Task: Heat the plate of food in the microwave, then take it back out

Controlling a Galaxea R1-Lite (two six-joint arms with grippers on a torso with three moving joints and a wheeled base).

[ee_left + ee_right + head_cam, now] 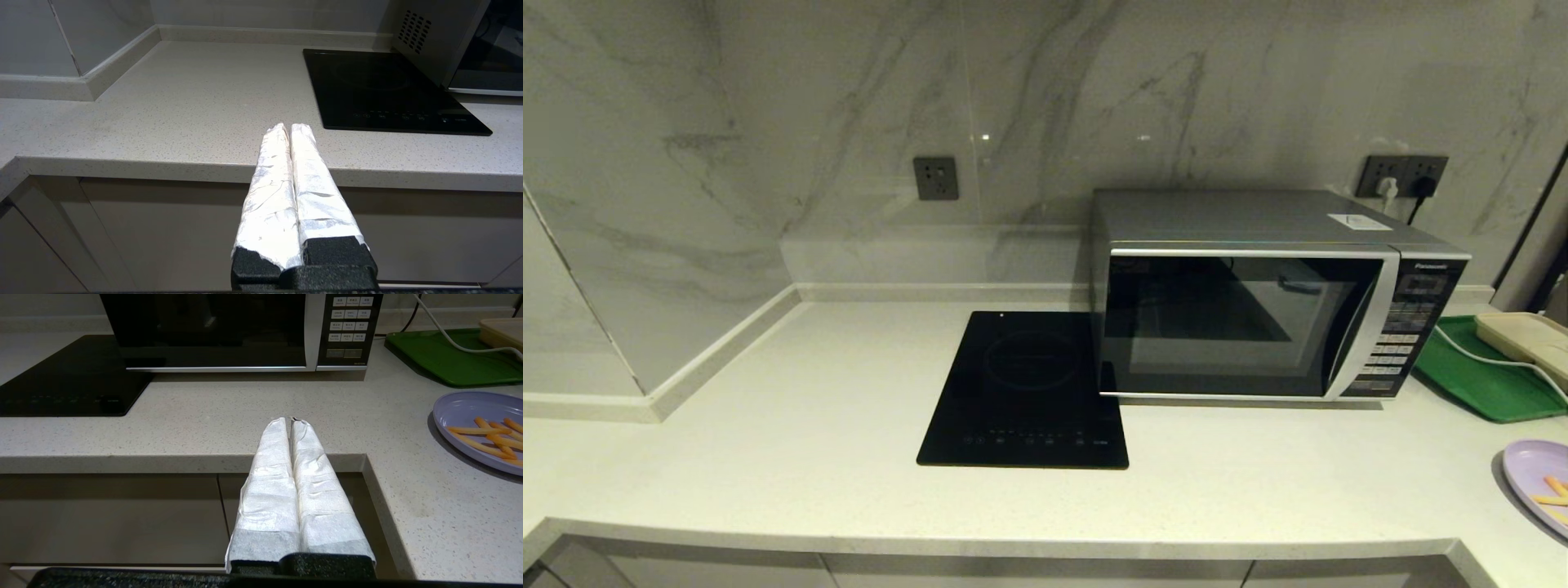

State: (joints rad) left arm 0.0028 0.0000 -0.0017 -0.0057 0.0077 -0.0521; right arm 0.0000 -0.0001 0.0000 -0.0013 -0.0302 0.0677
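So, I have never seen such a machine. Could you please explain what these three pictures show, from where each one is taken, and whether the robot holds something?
It is a two-armed robot at a kitchen counter. The wide picture comes from a camera on its head; the arms are out of that view. The other two come from cameras on its wrists, looking along each gripper. The left gripper and right gripper, wrapped in pale padding, are shut and hold nothing, near the counter's front edge. On the counter: a closed microwave, a black hob, a green tray and a purple plate with fries.
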